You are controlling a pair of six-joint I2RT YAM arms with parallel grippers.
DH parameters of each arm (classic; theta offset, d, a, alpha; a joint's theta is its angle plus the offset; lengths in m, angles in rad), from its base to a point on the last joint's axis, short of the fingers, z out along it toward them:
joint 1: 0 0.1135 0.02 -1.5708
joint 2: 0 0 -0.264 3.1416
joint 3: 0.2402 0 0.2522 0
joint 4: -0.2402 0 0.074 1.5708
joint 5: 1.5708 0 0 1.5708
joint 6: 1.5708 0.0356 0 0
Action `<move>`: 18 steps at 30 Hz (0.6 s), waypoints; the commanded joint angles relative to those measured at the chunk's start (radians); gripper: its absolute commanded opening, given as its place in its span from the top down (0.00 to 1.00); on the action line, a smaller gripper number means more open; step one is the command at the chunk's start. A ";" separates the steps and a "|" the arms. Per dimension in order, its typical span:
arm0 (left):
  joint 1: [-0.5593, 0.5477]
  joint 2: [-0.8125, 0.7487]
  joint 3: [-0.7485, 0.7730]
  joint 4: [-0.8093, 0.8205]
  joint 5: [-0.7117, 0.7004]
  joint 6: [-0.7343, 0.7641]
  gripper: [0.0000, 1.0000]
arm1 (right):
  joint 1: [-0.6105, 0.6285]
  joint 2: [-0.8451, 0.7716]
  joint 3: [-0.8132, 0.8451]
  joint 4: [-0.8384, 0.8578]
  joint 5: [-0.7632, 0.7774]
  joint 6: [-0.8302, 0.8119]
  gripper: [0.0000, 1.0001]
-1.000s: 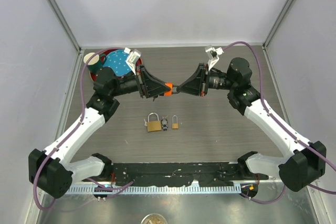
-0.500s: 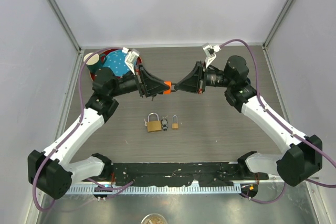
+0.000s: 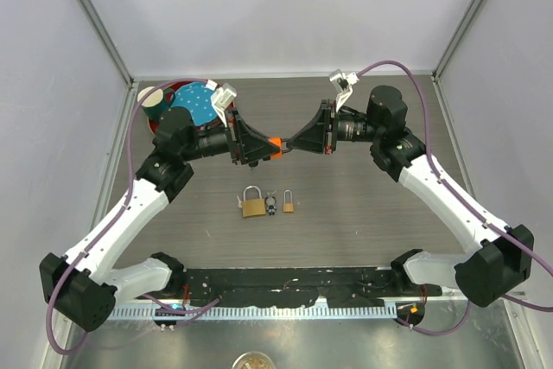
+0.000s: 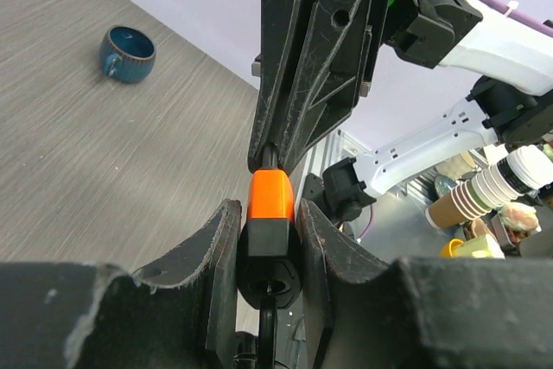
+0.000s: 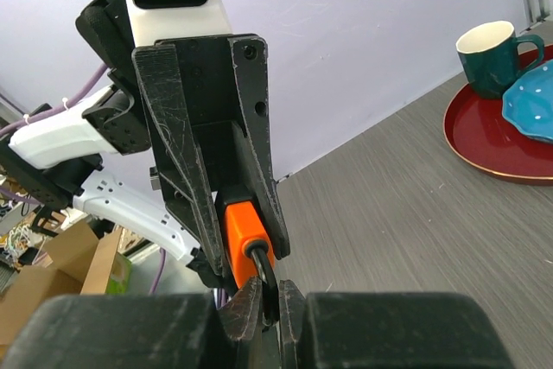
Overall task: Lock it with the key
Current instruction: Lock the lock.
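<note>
Top view. In mid-air over the table, between the two arms: orange lock, clamped from the left by the left gripper and met from the right by the right gripper. Long axis of the lock along the line from one gripper to the other, close to level, running across the table. Down on the table, well apart from the lock and toward the bases: brass padlock, dark keys just beside it, then a small padlock. Keys almost straight below the lock, so about as near to one arm as to the other. Red tray at the far left corner, out of the way.

Left wrist view. Left fingers drawn in narrow on the lock's flanks, one on each side. Orange end aimed away from the palm, just short of the tip of the right gripper. Black end toward the palm, too dark to read.

Right wrist view. Right fingers almost closed, pinching a thin black loop coming out of the orange body. Shackle or key head: cannot tell.

Judging from this: if a shackle, probably a push along that shared axis to seat it. Then one gripper to be freed and sent straight down for the keys, with the keyhole end turned toward that side.
</note>
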 commanded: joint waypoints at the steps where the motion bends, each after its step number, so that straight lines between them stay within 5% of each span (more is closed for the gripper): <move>1: -0.049 -0.004 0.046 -0.121 0.049 0.103 0.97 | 0.029 0.001 0.084 0.033 -0.018 -0.010 0.99; 18: -0.050 0.053 0.044 -0.148 0.166 0.079 1.00 | 0.023 0.053 0.162 0.091 -0.023 0.067 0.98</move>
